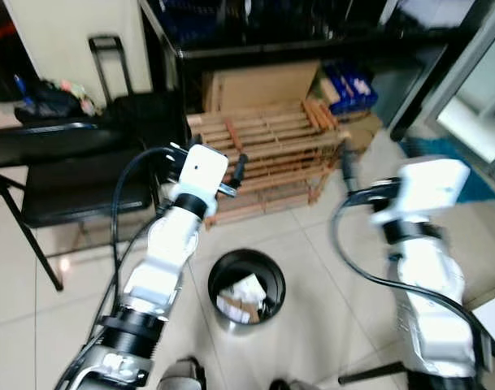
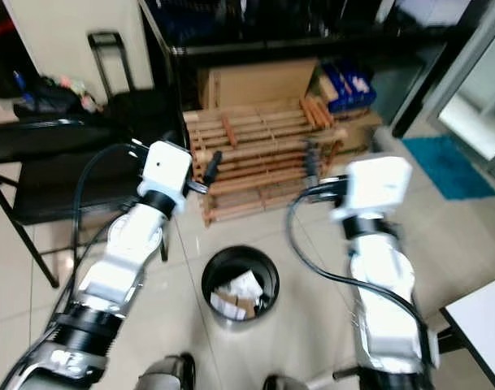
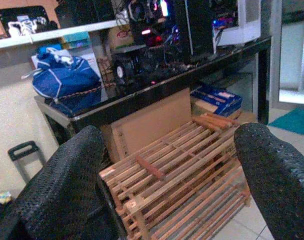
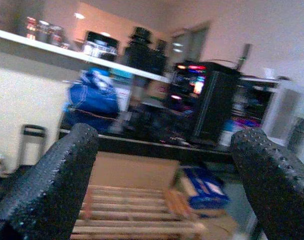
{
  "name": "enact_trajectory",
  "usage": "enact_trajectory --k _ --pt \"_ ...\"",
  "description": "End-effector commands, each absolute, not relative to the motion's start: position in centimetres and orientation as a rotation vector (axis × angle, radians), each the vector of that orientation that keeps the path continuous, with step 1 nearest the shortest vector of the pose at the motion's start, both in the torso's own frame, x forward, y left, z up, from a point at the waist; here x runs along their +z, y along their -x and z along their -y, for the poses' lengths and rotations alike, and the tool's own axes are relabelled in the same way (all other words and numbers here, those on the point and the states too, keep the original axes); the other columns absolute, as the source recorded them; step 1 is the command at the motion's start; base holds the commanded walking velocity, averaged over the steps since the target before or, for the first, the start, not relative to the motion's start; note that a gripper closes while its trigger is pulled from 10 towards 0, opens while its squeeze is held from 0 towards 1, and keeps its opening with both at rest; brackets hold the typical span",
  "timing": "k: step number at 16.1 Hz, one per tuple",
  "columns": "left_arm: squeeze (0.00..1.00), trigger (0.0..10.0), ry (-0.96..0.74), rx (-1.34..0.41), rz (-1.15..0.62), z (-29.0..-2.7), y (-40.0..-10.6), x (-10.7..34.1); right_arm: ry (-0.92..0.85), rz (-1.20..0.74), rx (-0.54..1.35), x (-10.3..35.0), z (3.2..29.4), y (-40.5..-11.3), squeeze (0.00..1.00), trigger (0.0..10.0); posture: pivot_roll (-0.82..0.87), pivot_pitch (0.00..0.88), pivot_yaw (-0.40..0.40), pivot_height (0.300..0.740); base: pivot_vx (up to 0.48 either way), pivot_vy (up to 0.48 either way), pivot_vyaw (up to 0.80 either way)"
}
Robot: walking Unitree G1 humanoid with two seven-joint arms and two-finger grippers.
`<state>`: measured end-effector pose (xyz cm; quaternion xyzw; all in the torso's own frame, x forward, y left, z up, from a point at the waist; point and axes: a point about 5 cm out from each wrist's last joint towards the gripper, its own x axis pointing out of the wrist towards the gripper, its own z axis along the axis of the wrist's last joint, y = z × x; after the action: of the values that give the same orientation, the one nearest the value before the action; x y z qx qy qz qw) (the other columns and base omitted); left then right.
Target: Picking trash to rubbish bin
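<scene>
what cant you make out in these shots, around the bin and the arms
- Rubbish bin: holds crumpled paper and scraps, but its dark wall hides what lies beneath them.
- Right gripper: motion blur smears it in the head views.
- Black desk: the items on top are dim and too small to identify.
- Floor near the robot's feet: cut off by the bottom edge.

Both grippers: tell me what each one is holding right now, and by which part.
Nothing is held. The left gripper and the right gripper both stand with jaws wide apart and nothing between them, raised beyond the black rubbish bin, which already has trash inside.
</scene>
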<state>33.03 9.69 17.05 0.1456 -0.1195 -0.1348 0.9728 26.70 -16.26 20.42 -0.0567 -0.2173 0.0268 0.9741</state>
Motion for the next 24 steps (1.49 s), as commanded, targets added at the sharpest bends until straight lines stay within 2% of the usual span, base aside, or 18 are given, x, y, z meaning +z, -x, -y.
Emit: enact_trajectory --k 1,4,7,12,14,20,24 --pt "0.00 10.0 -0.283 -0.284 0.270 -8.8 -33.4 17.5 0.122 0.419 -0.020 20.8 17.1 -26.1 0.00 10.0 0.17 0.038 -0.068 0.740 0.000 0.000 -0.48" --pt "0.00 10.0 -0.253 -0.299 0.284 -7.9 -34.1 17.9 0.138 0.407 -0.072 21.6 18.2 -25.4 0.00 10.0 0.15 0.030 -0.056 0.740 0.000 0.000 -0.80" --pt "0.00 10.0 -0.211 -0.309 0.308 -7.1 -35.4 19.2 0.183 0.444 -0.071 23.7 18.6 -26.7 0.00 10.0 0.14 0.010 -0.046 0.740 0.000 0.000 -0.80" --pt "0.00 10.0 -0.107 -0.350 0.254 -6.1 -35.6 18.4 0.188 0.416 -0.081 23.5 18.6 -26.6 0.00 10.0 0.13 0.004 -0.051 0.740 0.000 0.000 -0.80" --pt "0.00 10.0 -0.113 -0.427 0.220 -5.2 -35.4 17.7 0.187 0.404 -0.110 23.4 19.0 -26.4 0.00 10.0 0.12 0.003 -0.042 0.740 0.000 0.000 -0.80" --pt "0.00 10.0 -0.121 -0.456 0.212 -5.0 -35.3 17.5 0.161 0.325 -0.208 22.0 20.4 -24.9 0.00 10.0 0.10 0.025 -0.022 0.740 0.000 0.000 -0.80" --pt "0.00 10.0 -0.128 -0.459 0.200 -5.1 -35.3 17.3 0.086 0.263 -0.250 20.8 20.5 -24.7 0.00 10.0 0.10 0.034 -0.022 0.740 0.000 0.000 0.00"
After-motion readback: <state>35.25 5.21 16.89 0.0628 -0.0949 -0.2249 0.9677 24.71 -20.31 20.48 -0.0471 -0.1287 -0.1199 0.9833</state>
